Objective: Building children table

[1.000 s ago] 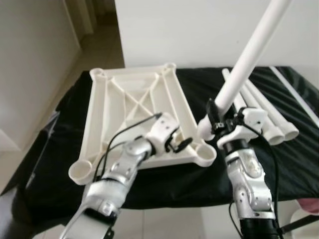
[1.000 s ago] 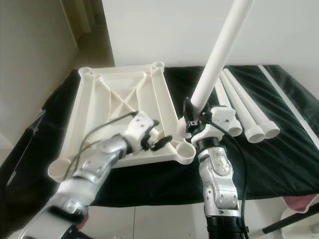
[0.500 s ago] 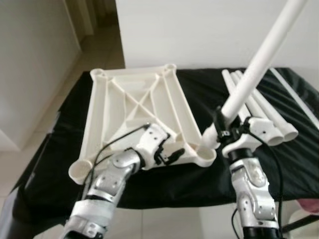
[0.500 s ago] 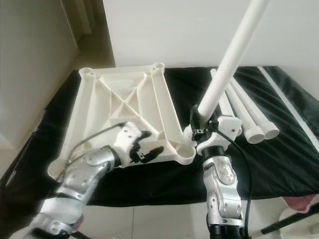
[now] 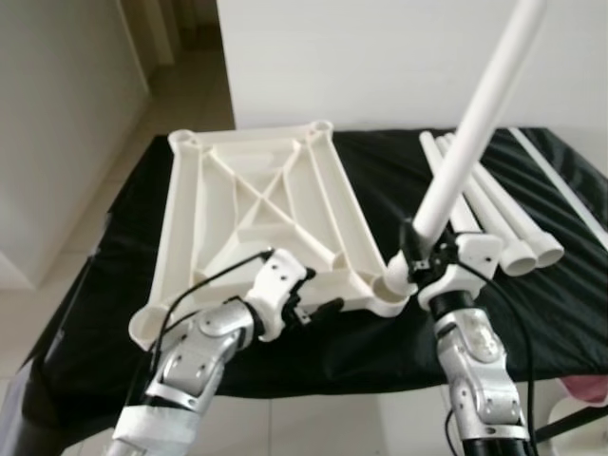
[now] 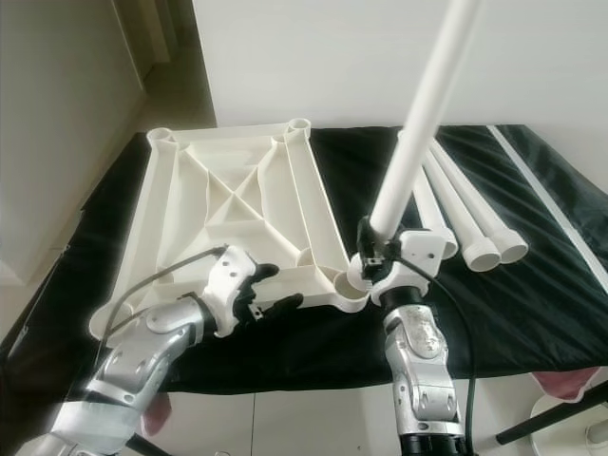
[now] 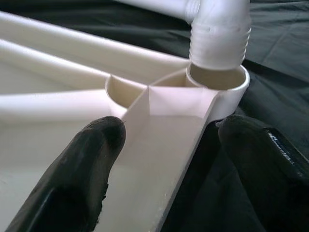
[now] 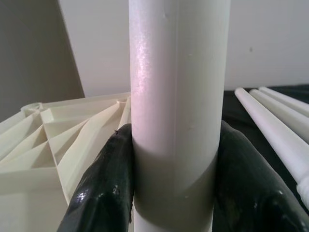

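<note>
A white tabletop [image 5: 256,204] lies upside down on a black cloth. My right gripper [image 5: 418,256] is shut on a long white leg [image 5: 465,142] that tilts up and to the right. The leg's threaded end [image 7: 219,46] sits just above the near right corner socket [image 7: 219,82]; I cannot tell if they touch. In the right wrist view the black fingers [image 8: 104,188] clamp the leg [image 8: 176,96] from both sides. My left gripper [image 5: 313,304] is open at the tabletop's near edge, left of that socket, one finger [image 7: 91,159] over the panel and the other over the cloth.
Three spare white legs [image 5: 494,209] lie side by side on the cloth to the right, with a flat white stripe on the cloth beyond them. The black cloth [image 5: 560,294] ends at a near edge over pale floor. A white wall stands behind.
My left gripper has drawn back from the panel to its near edge. The leg's lower end has come down to the corner socket.
</note>
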Robot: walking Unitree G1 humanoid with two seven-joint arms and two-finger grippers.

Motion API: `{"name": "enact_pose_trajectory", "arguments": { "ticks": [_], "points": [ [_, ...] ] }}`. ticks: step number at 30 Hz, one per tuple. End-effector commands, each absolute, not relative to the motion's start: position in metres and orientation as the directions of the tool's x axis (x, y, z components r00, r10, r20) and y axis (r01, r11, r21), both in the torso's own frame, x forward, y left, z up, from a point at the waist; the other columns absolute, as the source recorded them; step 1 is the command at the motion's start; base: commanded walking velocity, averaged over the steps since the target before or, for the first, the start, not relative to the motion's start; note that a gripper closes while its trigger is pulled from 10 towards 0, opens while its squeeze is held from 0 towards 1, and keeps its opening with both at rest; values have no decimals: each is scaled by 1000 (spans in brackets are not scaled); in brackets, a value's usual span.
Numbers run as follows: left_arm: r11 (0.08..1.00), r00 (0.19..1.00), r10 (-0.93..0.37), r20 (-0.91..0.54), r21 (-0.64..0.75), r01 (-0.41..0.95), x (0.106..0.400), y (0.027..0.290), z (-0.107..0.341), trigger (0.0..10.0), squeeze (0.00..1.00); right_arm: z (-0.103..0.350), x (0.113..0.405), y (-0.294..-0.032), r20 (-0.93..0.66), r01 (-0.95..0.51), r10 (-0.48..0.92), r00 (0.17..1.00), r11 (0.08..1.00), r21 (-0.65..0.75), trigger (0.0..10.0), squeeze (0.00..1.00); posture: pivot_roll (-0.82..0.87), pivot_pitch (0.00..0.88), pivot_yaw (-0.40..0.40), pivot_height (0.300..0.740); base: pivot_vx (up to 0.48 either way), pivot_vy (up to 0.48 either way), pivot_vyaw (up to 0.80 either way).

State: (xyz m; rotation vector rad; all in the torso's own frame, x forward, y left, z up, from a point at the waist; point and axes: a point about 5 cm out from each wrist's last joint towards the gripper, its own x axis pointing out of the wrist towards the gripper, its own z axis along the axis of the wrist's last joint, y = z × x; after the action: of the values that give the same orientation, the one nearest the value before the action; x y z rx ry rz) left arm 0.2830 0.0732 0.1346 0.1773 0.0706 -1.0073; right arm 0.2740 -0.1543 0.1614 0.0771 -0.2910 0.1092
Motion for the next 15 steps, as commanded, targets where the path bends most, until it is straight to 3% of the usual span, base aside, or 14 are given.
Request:
{"name": "enact_pose_trajectory", "arguments": {
  "ticks": [1,15],
  "points": [
    [375,386,-908,-166,91,922,272,67,135,10000,0,149,272,-150,250,-141,135,959,990,4,10000,0,47,0,-7,740,0,0,0],
    [394,406,-898,-169,99,914,269,63,138,10000,0,131,266,-140,229,-211,259,938,954,-214,10000,0,58,0,-16,740,0,0,0]
  ]
}}
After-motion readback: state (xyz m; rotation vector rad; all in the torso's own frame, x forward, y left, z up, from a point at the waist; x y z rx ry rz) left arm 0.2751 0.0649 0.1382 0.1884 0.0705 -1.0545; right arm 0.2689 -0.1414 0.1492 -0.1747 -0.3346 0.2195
